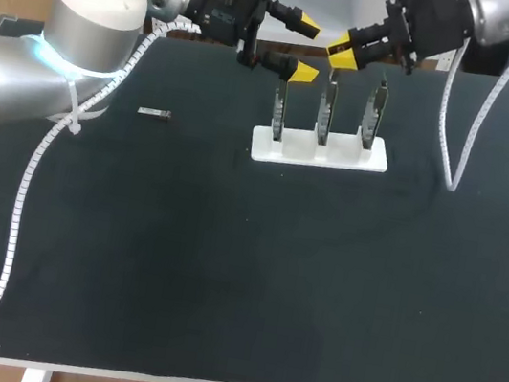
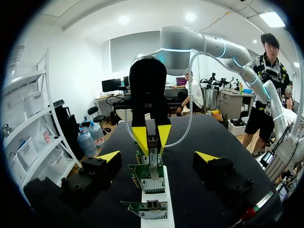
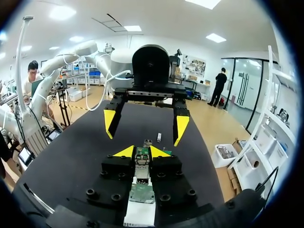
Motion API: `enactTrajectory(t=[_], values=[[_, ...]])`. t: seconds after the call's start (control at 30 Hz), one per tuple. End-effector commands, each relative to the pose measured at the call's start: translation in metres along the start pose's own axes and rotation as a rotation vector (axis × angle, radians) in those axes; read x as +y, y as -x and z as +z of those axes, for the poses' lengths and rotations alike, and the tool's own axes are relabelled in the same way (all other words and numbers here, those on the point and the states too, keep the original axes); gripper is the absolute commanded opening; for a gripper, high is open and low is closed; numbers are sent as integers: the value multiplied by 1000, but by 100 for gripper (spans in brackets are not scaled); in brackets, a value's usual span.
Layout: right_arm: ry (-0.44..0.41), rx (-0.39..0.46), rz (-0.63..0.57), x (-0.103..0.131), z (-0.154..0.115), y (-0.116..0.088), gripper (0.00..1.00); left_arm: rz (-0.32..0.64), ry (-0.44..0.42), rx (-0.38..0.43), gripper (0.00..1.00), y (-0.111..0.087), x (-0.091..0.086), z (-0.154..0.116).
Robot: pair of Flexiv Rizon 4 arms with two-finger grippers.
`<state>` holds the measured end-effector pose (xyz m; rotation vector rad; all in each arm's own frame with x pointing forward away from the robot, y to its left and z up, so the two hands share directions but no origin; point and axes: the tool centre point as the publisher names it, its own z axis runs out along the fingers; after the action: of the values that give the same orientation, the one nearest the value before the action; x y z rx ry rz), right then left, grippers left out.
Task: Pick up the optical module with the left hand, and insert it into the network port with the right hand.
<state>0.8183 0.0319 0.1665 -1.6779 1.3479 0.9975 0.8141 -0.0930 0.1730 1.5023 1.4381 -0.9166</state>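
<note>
My right gripper is shut on a small silver optical module, holding it at the upper edge of the middle circuit board in the white holder. The left wrist view shows the same grip: the module sits pinched between the right gripper's yellow tips, directly over that board. My left gripper hovers open and empty above the left end of the boards, facing the right gripper. Its fingers stand wide on either side of the row of boards.
A second small module lies flat on the black table, left of the holder. It also shows beyond the left gripper. The holder carries three upright boards. A white cable trails from my left arm over the table's left side.
</note>
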Motion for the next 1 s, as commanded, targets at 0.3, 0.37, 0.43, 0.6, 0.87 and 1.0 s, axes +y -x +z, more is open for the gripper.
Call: enactTrajectory(t=[0.3, 0.37, 0.43, 0.6, 0.87, 1.0], values=[[5, -2, -11, -3, 1, 1, 0, -1, -4, 4, 100, 1, 2, 1], [5, -1, -14, -3, 0, 3, 0, -1, -4, 4, 100, 1, 2, 1], [5, -2, -17, -3, 0, 4, 0, -1, -4, 4, 100, 1, 2, 1], [4, -3, -20, -2, -1, 6, 0, -1, -4, 4, 100, 1, 2, 1], [5, 2, -11, -2, 1, 2, 0, -1, -4, 4, 100, 1, 2, 1], [6, 2, -5, -2, 1, 0, 0, -1, -4, 4, 100, 1, 2, 1]])
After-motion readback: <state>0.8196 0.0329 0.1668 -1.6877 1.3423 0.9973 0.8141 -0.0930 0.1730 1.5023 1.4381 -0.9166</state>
